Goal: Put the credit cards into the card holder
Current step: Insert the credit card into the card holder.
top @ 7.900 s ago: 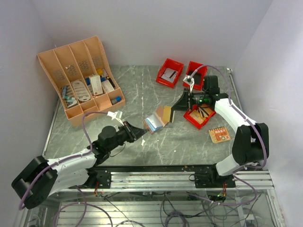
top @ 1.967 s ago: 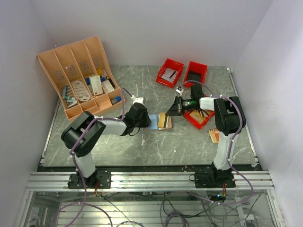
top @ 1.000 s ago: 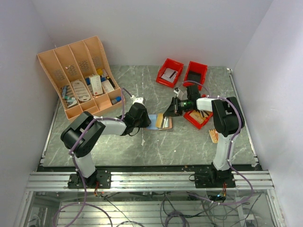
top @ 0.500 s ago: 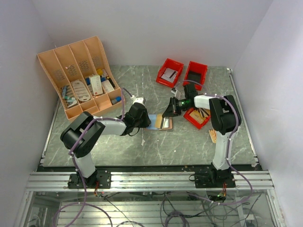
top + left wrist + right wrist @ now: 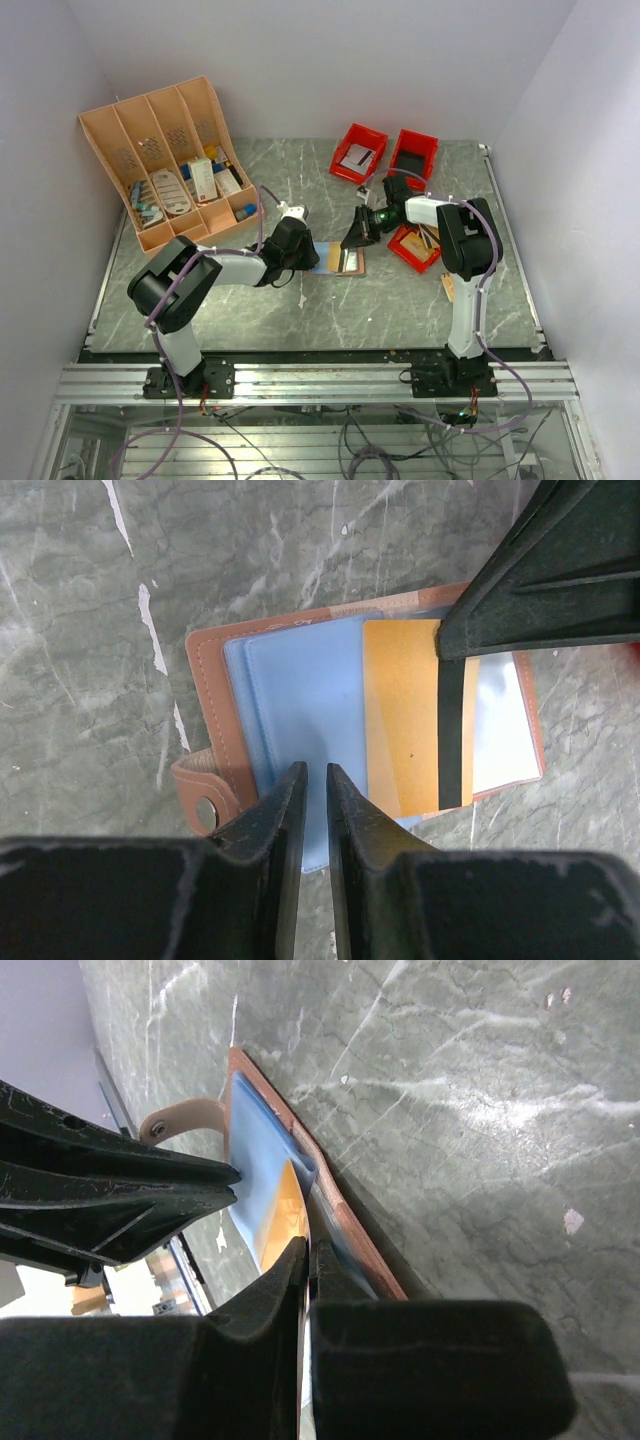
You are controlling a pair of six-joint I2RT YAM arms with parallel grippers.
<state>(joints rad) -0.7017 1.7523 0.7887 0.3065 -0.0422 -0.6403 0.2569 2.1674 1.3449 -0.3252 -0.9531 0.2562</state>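
Note:
The card holder [image 5: 328,262] lies open on the marble, brown leather [image 5: 212,675] with blue inner sleeves [image 5: 300,695] and a snap tab [image 5: 205,798]. My left gripper [image 5: 306,254] comes from the left and is at the near edge of the blue sleeves [image 5: 255,1155], its tips [image 5: 312,780] a narrow gap apart. My right gripper [image 5: 352,238] is shut on an orange credit card [image 5: 405,715] with a black stripe. The card lies over the blue sleeve, its left end at the sleeve's mouth. In the right wrist view the card [image 5: 285,1222] runs out from my shut jaws [image 5: 308,1252].
An orange-tan slotted organiser rack [image 5: 165,160] stands at the back left. Two red bins [image 5: 358,152] [image 5: 414,156] sit at the back, a third [image 5: 418,250] lies under the right arm. A small orange item [image 5: 447,288] lies on the right, partly hidden.
My right gripper has moved left over the card holder, carrying the orange card further across the blue sleeve. The left gripper has moved down and across.

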